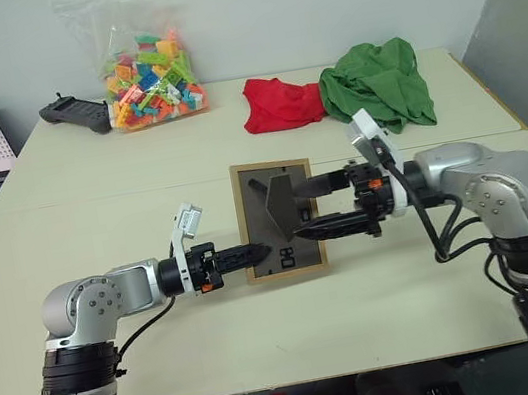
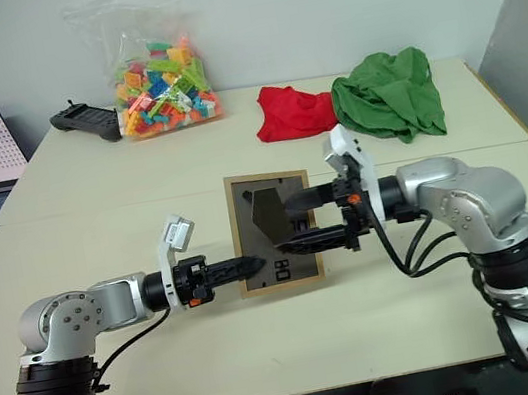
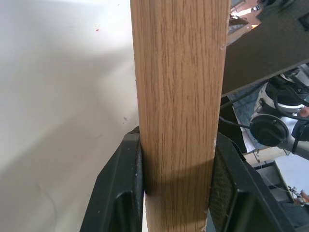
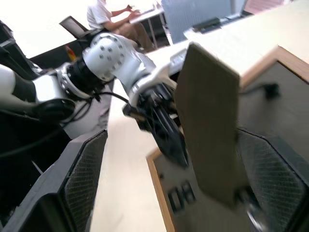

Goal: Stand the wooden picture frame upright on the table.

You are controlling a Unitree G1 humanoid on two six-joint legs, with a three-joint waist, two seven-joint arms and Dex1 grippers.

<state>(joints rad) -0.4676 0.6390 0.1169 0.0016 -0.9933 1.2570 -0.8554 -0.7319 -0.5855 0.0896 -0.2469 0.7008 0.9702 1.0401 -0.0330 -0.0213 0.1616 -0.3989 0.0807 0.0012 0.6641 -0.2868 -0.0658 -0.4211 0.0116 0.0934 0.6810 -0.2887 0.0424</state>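
Nearest us, in the lower left of the left eye view, our left gripper (image 1: 258,253) is clamped on the left edge of the small rectangular light-wood picture frame (image 1: 278,219); the left wrist view shows its black fingers (image 3: 120,186) pressed against both faces of the oak-grained rail. From the right, our right gripper (image 1: 299,214) reaches in with its jaws spread wide, bracketing the fold-out stand (image 1: 278,202) without closing on it.

We judge the step in hand to be setting the stand out. To do it well, we should keep the left grip firm, swing the stand fully out, then lower the frame until its bottom edge and the stand's foot both rest on the large pale cream tabletop (image 1: 169,355).

The frame sits mid-picture, its dark grey-brown back facing us, held roughly upright.
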